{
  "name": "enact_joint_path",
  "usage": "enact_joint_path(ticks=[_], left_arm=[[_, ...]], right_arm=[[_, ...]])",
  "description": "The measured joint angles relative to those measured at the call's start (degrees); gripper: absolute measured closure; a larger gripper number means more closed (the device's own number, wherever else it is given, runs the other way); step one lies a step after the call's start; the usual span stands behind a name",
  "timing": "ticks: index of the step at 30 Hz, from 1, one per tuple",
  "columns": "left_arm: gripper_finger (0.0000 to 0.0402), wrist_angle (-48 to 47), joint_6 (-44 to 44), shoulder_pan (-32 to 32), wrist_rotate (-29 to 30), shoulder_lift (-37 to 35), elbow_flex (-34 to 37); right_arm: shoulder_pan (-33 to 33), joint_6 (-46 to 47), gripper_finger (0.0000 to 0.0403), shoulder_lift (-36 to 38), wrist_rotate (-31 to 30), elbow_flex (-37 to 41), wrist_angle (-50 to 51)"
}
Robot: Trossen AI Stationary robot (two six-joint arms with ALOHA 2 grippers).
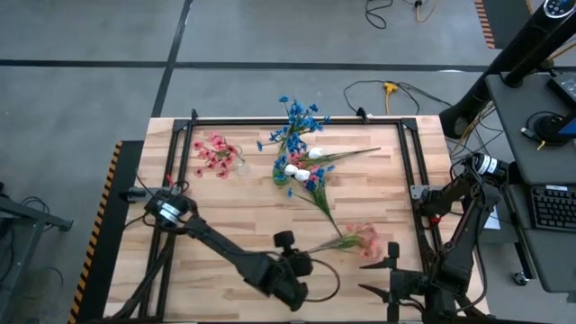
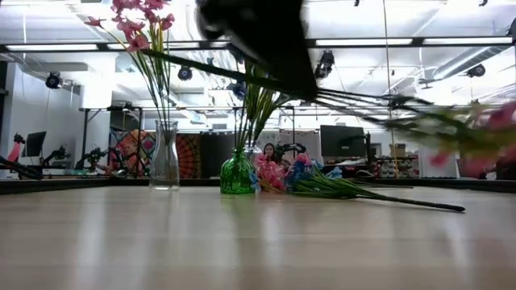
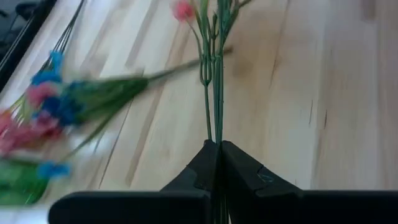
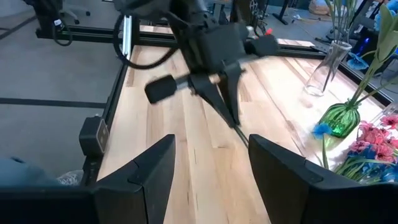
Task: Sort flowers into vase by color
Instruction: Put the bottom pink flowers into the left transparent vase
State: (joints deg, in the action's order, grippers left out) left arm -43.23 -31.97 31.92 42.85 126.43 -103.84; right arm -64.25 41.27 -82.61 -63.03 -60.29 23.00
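The stem of a pink flower (image 1: 360,239) is being pinched tight by the fingers of the left gripper (image 3: 219,149), near the front edge of the counter (image 1: 225,220). The flower is being held above the wood. The right gripper (image 1: 389,270) is being kept beside it at the front right corner, its fingers standing apart with nothing between them. Farther back, past the held flower, a loose bunch of flowers (image 1: 310,175) is lying beside the green vase (image 2: 237,173). Blue flowers (image 1: 297,121) are standing in that vase. Left of the green vase, pink flowers (image 1: 214,151) are being held up in a clear vase (image 2: 164,157).
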Motion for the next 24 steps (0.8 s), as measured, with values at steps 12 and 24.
enact_joint_path(ticks=[12, 24], left_arm=[[0.0401, 12.67, -3.42, 12.05, 2.44, -13.84, 17.54], [0.0401, 90.29, 28.44, 19.06, 3.14, -20.21, 47.44]], right_arm=[[0.0, 0.12, 0.0207, 0.0, -0.17, 2.2, -2.97], [1.42, 0.21, 0.0207, 0.0, -6.01, 8.53, -8.91]])
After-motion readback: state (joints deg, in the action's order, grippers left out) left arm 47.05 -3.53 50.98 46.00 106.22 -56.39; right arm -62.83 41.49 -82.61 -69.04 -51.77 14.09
